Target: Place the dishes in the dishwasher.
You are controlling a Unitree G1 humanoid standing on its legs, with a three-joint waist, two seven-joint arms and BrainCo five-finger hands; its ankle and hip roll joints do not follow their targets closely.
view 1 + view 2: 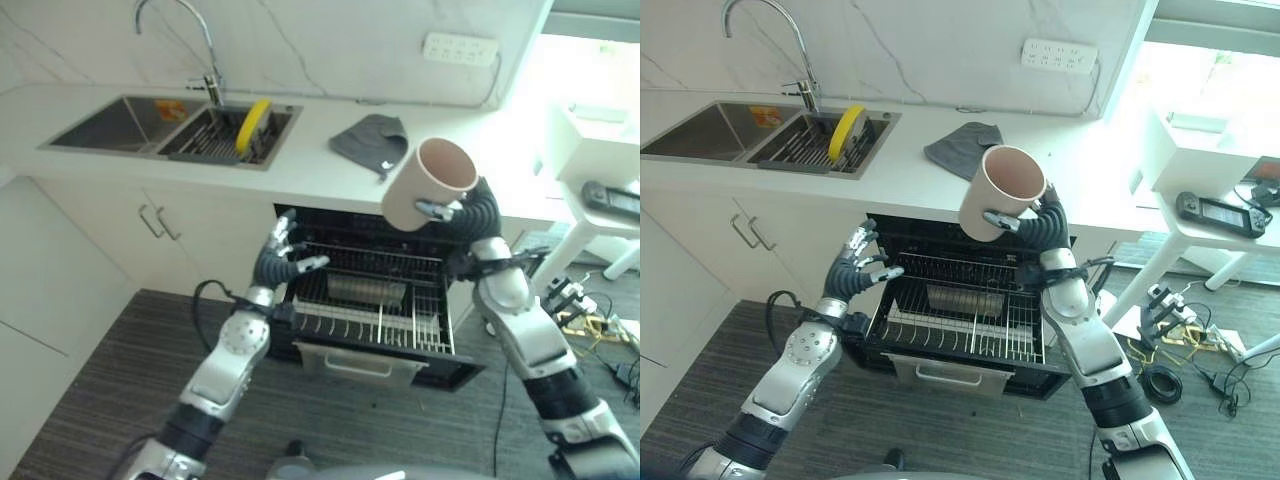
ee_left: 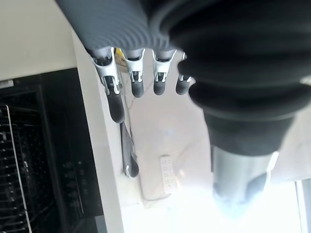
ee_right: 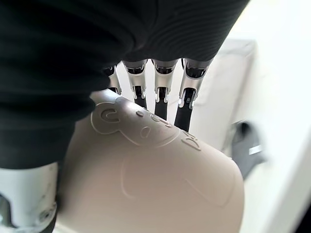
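Observation:
My right hand (image 1: 1040, 226) is shut on a beige mug (image 1: 1000, 191), held tilted in the air above the open dishwasher (image 1: 960, 300), its mouth turned up and toward me. In the right wrist view the mug (image 3: 155, 179) fills the space under my fingers (image 3: 183, 109). A pulled-out wire rack (image 1: 375, 300) holds a metal item (image 1: 366, 290) near its middle. My left hand (image 1: 283, 262) hovers open at the rack's left edge, fingers spread and holding nothing. A yellow dish (image 1: 252, 124) stands on edge in the sink's drying rack (image 1: 215, 140).
A grey cloth (image 1: 372, 141) lies on the white counter (image 1: 300, 165) behind the dishwasher. The double sink (image 1: 120, 125) with a tall faucet (image 1: 205, 50) is at the far left. A white side table (image 1: 1210, 225) with a black controller (image 1: 1220, 211) stands to the right.

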